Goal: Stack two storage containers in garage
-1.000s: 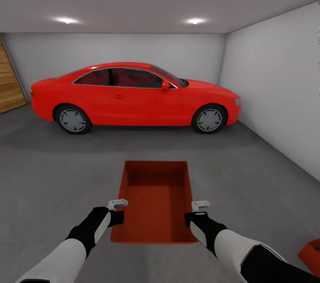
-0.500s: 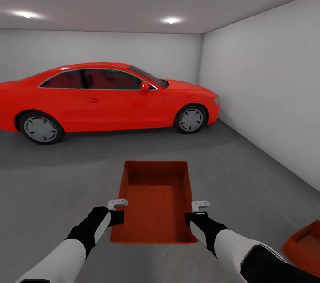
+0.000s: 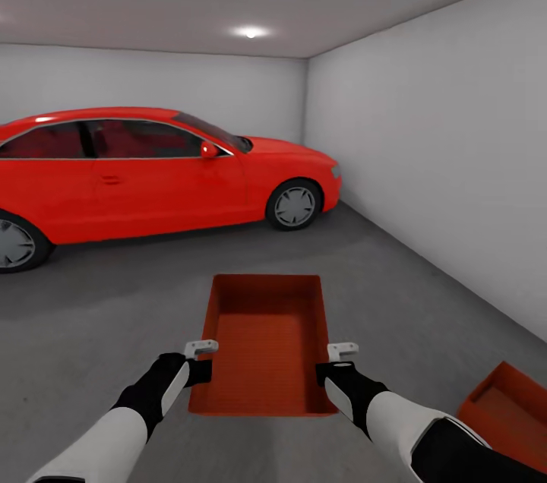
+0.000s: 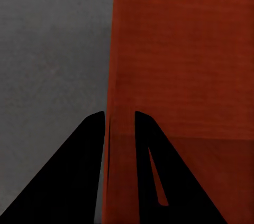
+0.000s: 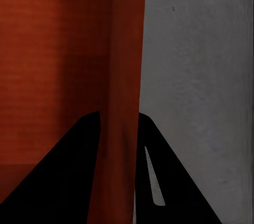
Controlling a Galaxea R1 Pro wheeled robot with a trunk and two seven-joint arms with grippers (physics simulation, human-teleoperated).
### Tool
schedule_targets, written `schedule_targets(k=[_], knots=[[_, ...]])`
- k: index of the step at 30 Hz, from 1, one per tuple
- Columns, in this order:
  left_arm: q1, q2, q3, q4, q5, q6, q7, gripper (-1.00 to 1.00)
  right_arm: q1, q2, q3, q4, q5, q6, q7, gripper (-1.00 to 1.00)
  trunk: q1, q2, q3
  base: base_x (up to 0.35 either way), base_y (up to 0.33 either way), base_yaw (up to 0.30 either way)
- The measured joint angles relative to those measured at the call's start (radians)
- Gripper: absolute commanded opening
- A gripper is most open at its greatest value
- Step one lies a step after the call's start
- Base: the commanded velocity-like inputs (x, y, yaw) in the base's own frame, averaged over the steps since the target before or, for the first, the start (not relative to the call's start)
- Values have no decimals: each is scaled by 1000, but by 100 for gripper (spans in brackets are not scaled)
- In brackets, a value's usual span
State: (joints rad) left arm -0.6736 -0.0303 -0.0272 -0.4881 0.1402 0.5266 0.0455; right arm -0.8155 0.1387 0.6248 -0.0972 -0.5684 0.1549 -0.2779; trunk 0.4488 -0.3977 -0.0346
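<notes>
The carried orange-red open-topped plastic bin (image 3: 264,342) hangs over the dark grey concrete floor (image 3: 99,316), the left hand (image 3: 201,351) and right hand (image 3: 342,352) each pinching a side wall. Its twin orange-red bin (image 3: 507,415) sits grounded nearby; stacking remains.

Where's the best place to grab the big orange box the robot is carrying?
By its two long side walls, one from each side. The held storage container is open-topped with thin low walls, so jaws fit over a rim, as the left gripper and right gripper do.
</notes>
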Motion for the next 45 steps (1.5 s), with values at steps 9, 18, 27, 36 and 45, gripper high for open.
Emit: schedule_targets(k=[9, 18, 27, 36, 45], knots=[[0, 0, 0, 0, 0, 0, 0, -100, 0, 0, 0, 0, 0, 0, 0, -100, 0, 0, 0, 322, 0, -286], [0, 0, 0, 0, 1, 0, 1, -100, 0, 0, -3, 0, 3, 0, -1, -100, 0, 0, 0, 322, 0, -286], [0, 0, 0, 0, 0, 0, 1, -100, 0, 0, 0, 0, -1, -1, 0, -100, 0, 0, 0, 322, 0, -286], [0, -1, 0, 0, -1, 0, 0, -100, 0, -1, 4, 0, -5, -1, 0, -100, 0, 0, 0, 322, 0, -286], [-1, -1, 0, 0, -2, 0, 0, -100, 0, -1, 1, 0, -2, -1, 0, -100, 0, 0, 0, 192, 0, -286]])
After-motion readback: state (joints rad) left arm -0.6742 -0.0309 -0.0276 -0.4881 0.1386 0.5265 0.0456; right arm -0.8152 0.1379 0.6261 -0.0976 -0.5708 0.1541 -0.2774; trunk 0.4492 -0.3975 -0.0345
